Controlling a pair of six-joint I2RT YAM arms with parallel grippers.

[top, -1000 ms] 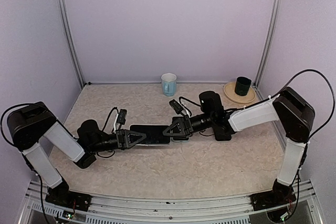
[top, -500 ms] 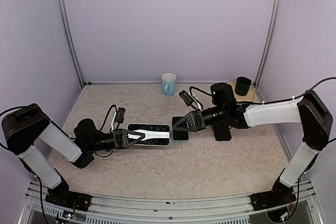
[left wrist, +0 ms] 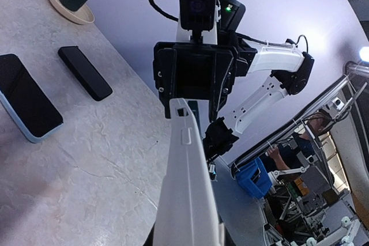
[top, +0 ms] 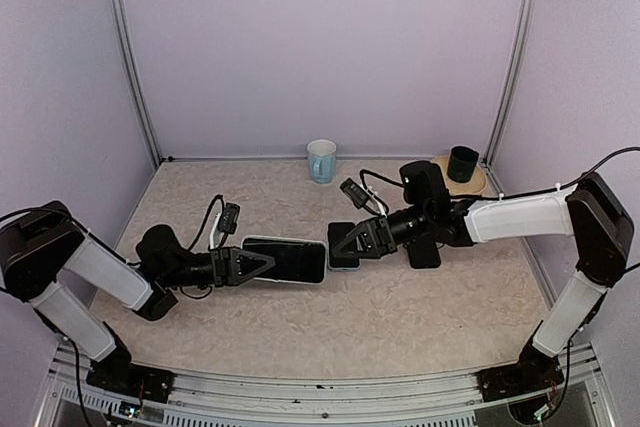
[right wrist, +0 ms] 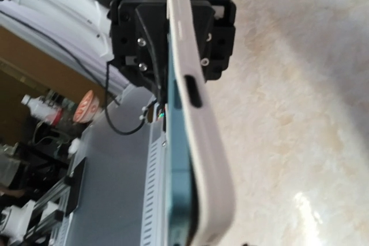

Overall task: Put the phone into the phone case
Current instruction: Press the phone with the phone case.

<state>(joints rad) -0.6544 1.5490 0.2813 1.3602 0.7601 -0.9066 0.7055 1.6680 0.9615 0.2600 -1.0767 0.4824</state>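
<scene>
My left gripper is shut on the left end of a white phone case whose dark face points up, raised over the table. In the left wrist view the case runs edge-on towards my right gripper. In the right wrist view a teal phone lies against the white case. My right gripper is at the case's right end. Its fingers do not show clearly.
A phone with a light blue rim lies on the table under my right gripper. A black phone lies to its right. A blue mug and a black cup on a plate stand at the back.
My right gripper has drawn back from the case's right end. My left gripper has lifted the case a little.
</scene>
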